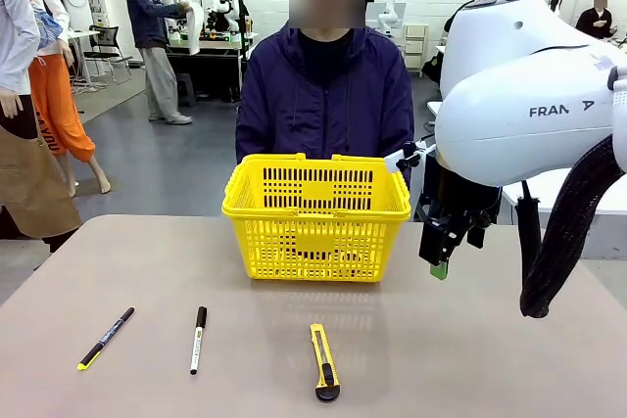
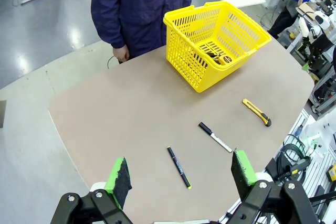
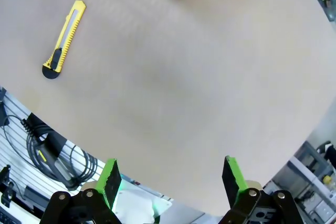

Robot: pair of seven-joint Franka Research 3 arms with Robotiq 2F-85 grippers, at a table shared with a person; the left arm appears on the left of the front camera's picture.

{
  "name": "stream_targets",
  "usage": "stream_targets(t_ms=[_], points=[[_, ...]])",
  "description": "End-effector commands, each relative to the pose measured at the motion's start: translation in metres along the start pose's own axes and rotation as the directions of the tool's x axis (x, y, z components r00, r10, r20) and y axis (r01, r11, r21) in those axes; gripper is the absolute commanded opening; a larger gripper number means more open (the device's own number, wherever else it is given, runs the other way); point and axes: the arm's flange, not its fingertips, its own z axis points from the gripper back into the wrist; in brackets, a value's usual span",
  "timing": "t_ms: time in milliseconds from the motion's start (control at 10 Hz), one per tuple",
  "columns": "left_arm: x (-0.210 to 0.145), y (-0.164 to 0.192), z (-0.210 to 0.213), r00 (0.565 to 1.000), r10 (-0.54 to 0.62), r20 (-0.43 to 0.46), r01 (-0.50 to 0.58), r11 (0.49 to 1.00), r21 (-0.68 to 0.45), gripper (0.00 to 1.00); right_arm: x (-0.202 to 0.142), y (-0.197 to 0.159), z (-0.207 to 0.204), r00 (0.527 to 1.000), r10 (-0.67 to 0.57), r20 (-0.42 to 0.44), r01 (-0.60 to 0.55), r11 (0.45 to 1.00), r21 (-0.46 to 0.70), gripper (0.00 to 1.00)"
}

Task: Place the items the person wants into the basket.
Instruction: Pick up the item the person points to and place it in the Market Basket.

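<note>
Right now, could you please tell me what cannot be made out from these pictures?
Front view: basket contents, screened by its slotted wall.
Left wrist view: dark items on the basket floor, too small to name.
Right wrist view: basket cut off by the top edge.
Front view: hands of the person, behind the basket.

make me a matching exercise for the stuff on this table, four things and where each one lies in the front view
Things:
1. yellow basket
2. utility knife
3. white marker
4. black pen

Places, in the front view:
a. farthest toward picture left
b. between the pen and the knife
c. at the far side, right in front of the person
d. closest to the near edge, on the near side of the basket

Pairs: 1-c, 2-d, 3-b, 4-a
</note>
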Motion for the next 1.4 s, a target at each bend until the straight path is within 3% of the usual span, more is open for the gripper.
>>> stream_targets(t_ms=[0, 800, 1000, 1100, 1200, 1300], points=[[-0.001, 0.001, 0.001, 1.000, -0.014, 0.011, 0.014, 1.000, -0.007, 1.00, -0.004, 0.000, -0.002, 1.000, 0.000, -0.004, 0.000, 1.000, -0.001, 1.00], [-0.001, 0.001, 0.001, 1.000, -0.014, 0.011, 0.014, 1.000, -0.007, 1.00, 0.000, 0.000, 0.000, 1.000, 0.000, 0.000, 0.000, 1.000, 0.000, 1.00], [-0.001, 0.001, 0.001, 1.000, -0.014, 0.011, 0.014, 1.000, -0.007, 1.00, -0.060, -0.047, 0.039, 0.962, 0.042, 0.270, -0.070, 0.993, 0.096, 1.00], [-0.001, 0.001, 0.001, 1.000, -0.014, 0.011, 0.014, 1.000, -0.007, 1.00, -0.093, -0.080, 0.058, 0.915, 0.051, 0.400, -0.129, 0.977, 0.168, 1.00], [-0.001, 0.001, 0.001, 1.000, -0.014, 0.011, 0.014, 1.000, -0.007, 1.00, -0.131, -0.121, 0.070, 0.835, 0.057, 0.547, -0.219, 0.946, 0.237, 1.00], [-0.001, 0.001, 0.001, 1.000, -0.014, 0.011, 0.014, 1.000, -0.007, 1.00, -0.179, -0.167, 0.070, 0.722, 0.024, 0.692, -0.306, 0.908, 0.287, 1.00]])
